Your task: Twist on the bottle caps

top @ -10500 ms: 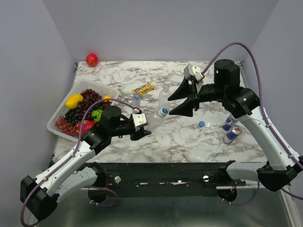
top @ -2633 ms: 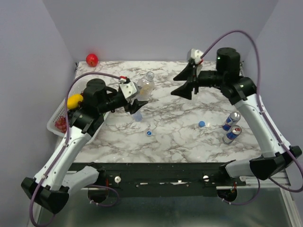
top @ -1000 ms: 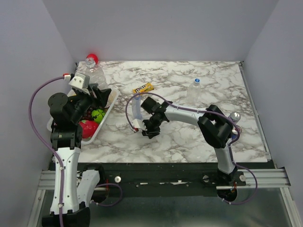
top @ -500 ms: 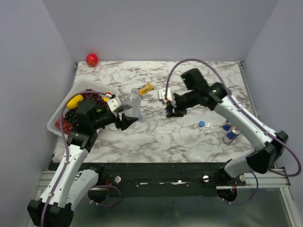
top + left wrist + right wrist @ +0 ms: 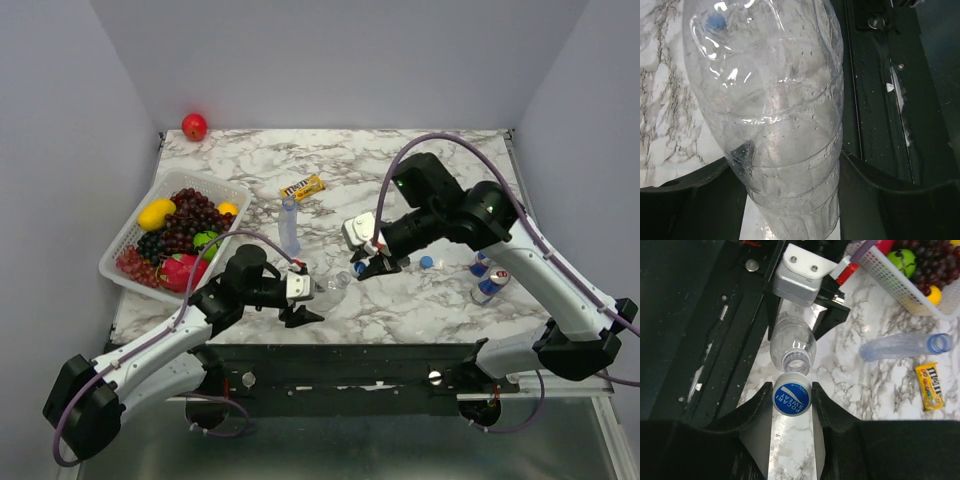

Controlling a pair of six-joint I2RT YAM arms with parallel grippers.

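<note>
My left gripper (image 5: 312, 297) is shut on a wide clear bottle (image 5: 775, 110) and holds it on its side near the table's front edge, with the open mouth (image 5: 796, 361) pointing right. The bottle fills the left wrist view between the two black fingers (image 5: 880, 200). My right gripper (image 5: 792, 400) is shut on a blue bottle cap (image 5: 792, 398) right in front of that mouth; whether they touch I cannot tell. From above, the right gripper (image 5: 362, 265) sits just right of the bottle neck (image 5: 340, 282). A slim blue-tinted bottle (image 5: 290, 225) lies uncapped behind. Another blue cap (image 5: 427, 262) lies on the marble.
A white basket (image 5: 118, 262) full of fruit stands at the left. Two drink cans (image 5: 488, 275) stand at the right, near the right arm. A yellow candy packet (image 5: 302, 187) lies mid-table and a red apple (image 5: 194, 126) sits in the far left corner.
The left gripper now sits lower, by the front edge, with the wide clear bottle. The right gripper has come down and toward the front edge to the bottle's mouth with a cap.
</note>
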